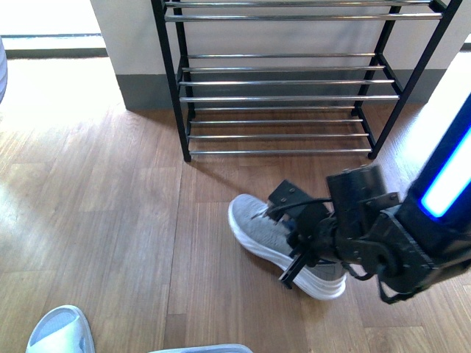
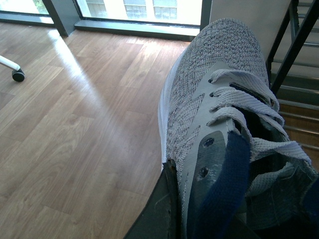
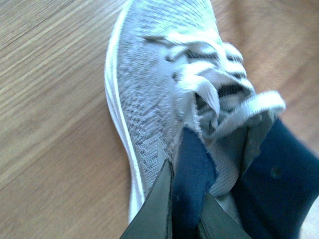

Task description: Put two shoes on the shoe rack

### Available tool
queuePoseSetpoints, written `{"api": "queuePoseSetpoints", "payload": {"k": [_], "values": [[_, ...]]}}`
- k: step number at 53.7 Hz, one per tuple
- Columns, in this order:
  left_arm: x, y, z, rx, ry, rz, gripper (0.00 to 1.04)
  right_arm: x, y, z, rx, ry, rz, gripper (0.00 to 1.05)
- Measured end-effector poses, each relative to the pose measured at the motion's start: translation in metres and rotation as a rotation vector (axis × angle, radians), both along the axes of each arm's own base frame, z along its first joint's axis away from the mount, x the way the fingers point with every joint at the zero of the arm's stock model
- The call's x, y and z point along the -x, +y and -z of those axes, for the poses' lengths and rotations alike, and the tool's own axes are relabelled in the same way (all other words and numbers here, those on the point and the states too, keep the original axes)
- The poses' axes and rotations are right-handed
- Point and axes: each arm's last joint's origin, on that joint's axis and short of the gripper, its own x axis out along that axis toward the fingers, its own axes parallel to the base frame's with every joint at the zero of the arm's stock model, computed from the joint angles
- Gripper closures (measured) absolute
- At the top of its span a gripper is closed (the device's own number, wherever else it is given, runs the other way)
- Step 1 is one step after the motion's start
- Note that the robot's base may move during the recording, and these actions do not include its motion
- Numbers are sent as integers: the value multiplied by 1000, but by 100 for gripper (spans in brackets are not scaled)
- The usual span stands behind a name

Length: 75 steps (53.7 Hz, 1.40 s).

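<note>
The shoe (image 1: 268, 235) is showing grey speckled knit, a white sole and navy lining; the other shoe (image 2: 209, 89) is matching it. The shoe rack (image 1: 287, 98) is gleaming chrome within black framing.

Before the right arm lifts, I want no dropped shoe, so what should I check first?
1. Right gripper closed on the navy collar of the grey knit, white-soled sneaker: ok.
2. That sneaker's sole flat on the brown wooden floor: ok.
3. Visible tiers of the black-framed, chrome-barred shoe rack free: ok.
4. Floor between sneaker and rack free: ok.
5. Left gripper holding the second grey sneaker: ok.
</note>
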Motion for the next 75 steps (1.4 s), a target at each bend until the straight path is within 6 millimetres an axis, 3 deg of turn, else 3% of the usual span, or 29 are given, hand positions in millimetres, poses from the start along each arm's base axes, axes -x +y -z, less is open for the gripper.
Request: {"api": "queuePoseSetpoints", "payload": {"k": [4, 11, 12, 17, 19, 23, 27, 33, 38, 75], "values": [[0, 0, 0, 0, 0, 0, 103, 6, -13, -27, -4, -55, 36, 103], [0, 0, 0, 0, 0, 0, 103, 31, -50, -117, -33, -223, 137, 103], [0, 0, 0, 0, 0, 0, 103, 39, -59, -138, -42, -262, 160, 103], [0, 0, 0, 0, 0, 0, 103, 68, -83, -201, -72, -398, 236, 103], [0, 0, 0, 0, 0, 0, 103, 76, -86, -221, -87, -466, 247, 103], [0, 0, 0, 0, 0, 0, 103, 77, -87, -236, -108, -523, 248, 103], [0, 0, 0, 0, 0, 0, 103, 88, -90, -234, -159, -640, 362, 103], [0, 0, 0, 0, 0, 0, 103, 135, -98, -243, -265, -827, 487, 103], [0, 0, 0, 0, 0, 0, 103, 150, -100, -247, -306, -892, 520, 103], [0, 0, 0, 0, 0, 0, 103, 172, -104, -211, -224, -727, 536, 103]]}}
